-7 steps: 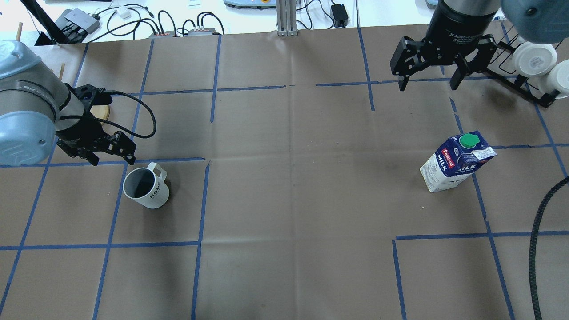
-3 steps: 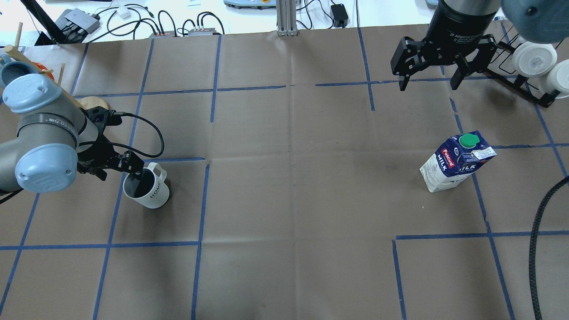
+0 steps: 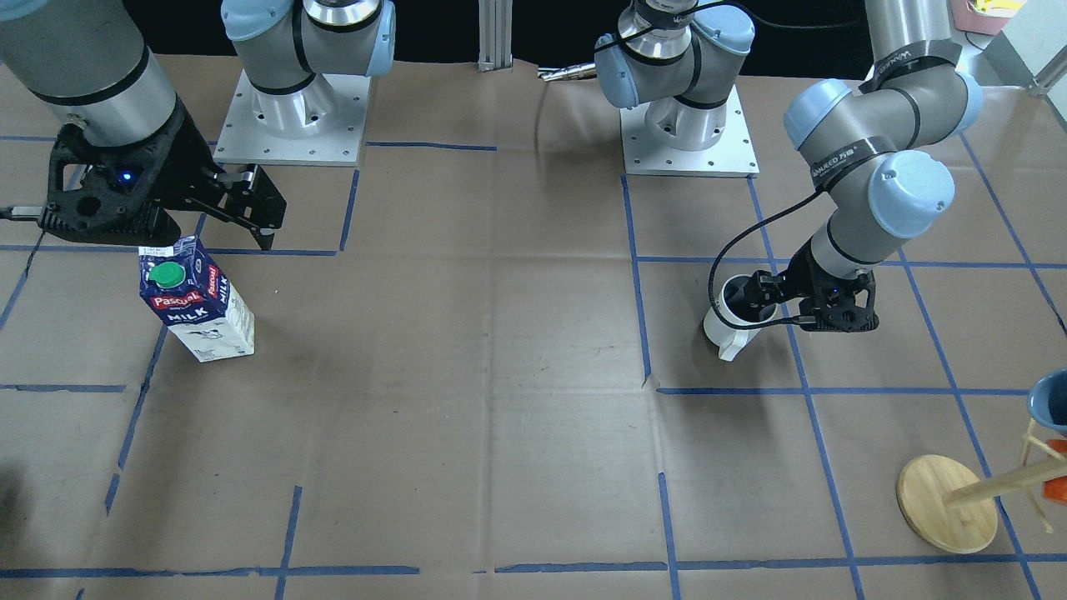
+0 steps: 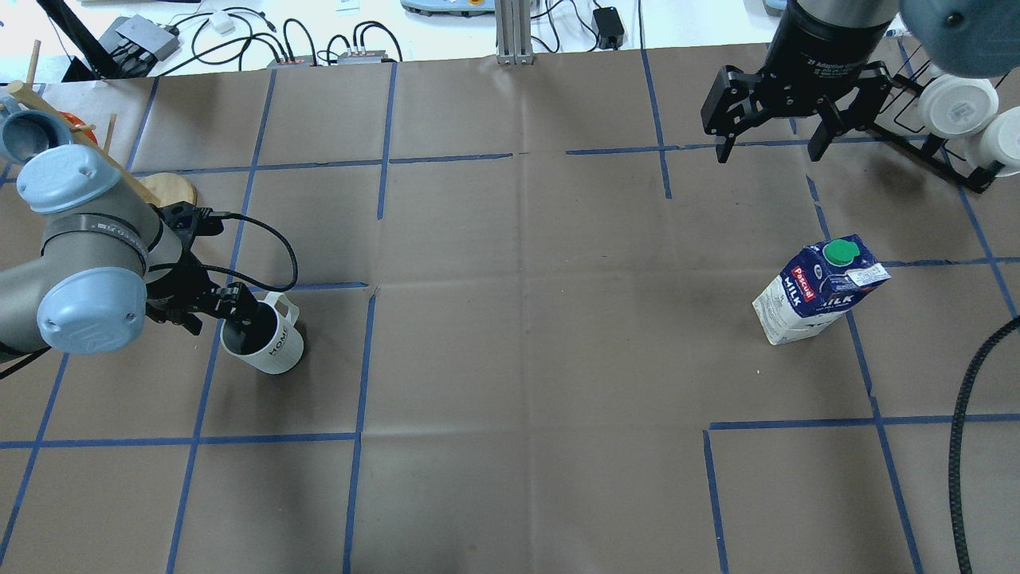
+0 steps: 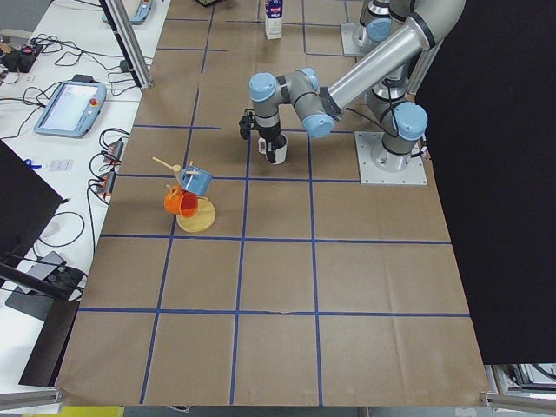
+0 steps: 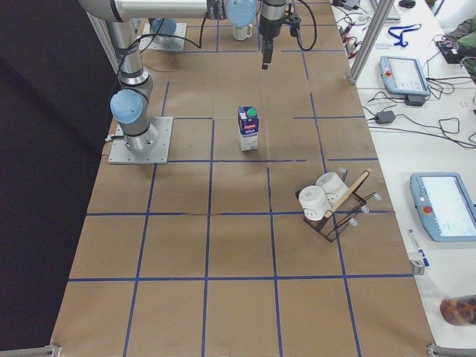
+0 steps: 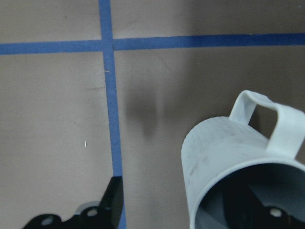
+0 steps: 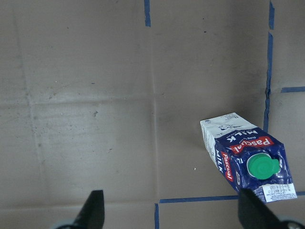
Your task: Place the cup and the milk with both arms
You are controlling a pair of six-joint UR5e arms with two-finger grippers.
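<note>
Checking overhead first: my left gripper (image 4: 217, 317) is down at the cup (image 4: 271, 351), jaws apart and straddling the rim on the arm's side, not clamped. The cup is upright on the counter (image 4: 518, 359), its handle on the side away from the gripper. My right gripper (image 4: 769, 155) hangs wide open, holding nothing. The milk (image 4: 805, 299) stands upright, well apart from that gripper, on the robot's side of it.

Front-facing: same read. The left gripper reaches into the cup's dark inside with its body beside the cup. The right gripper is raised off the counter, with the milk near it and no contact.

Exterior left: the near arm's gripper is at the cup; I cannot tell the jaws from here.

Exterior right: the milk stands alone, clear of the near arm's gripper. The cup is far off by the other gripper.

Left wrist: the outer finger (image 7: 112, 202) shows a clear gap to the cup's wall, and the inner finger (image 7: 274, 212) is inside the cup, so the wall sits between them ungripped.

Right wrist: both fingertips sit at the bottom corners, wide apart. The milk is below, nearer the right-hand one, green cap up.
</note>
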